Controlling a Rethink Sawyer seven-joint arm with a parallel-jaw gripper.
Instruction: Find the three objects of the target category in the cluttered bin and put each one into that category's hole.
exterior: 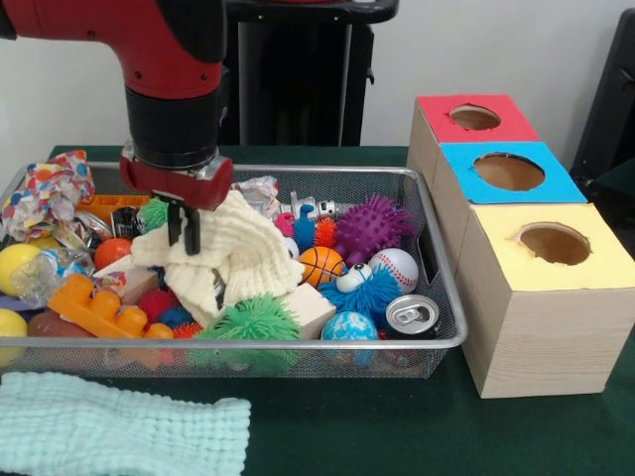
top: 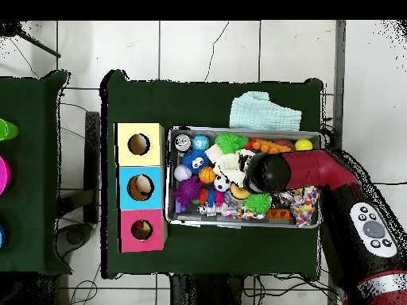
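The wire mesh bin [exterior: 298, 342] lies on the green table, full of toys; it also shows in the overhead view [top: 238, 225]. My gripper [exterior: 185, 228] is down inside its left half, shut on a cream knitted cloth [exterior: 243, 253] that hangs bunched from it over the toys. In the overhead view the arm's wrist [top: 262, 173] covers the gripper. I can make out no plush animal; any in the bin are hidden under the clutter. The red-surround hole [exterior: 474, 117] is on the farthest wooden box, and shows in the overhead view [top: 141, 230].
Blue-surround [exterior: 509, 172] and yellow-surround [exterior: 554, 243] holes are nearer on the boxes. The bin holds a purple spiky ball [exterior: 372, 226], basketball [exterior: 320, 265], baseball [exterior: 395, 266], can [exterior: 412, 315], green spiky ball [exterior: 253, 322] and orange blocks [exterior: 99, 307]. A mint cloth [exterior: 119, 431] lies in front.
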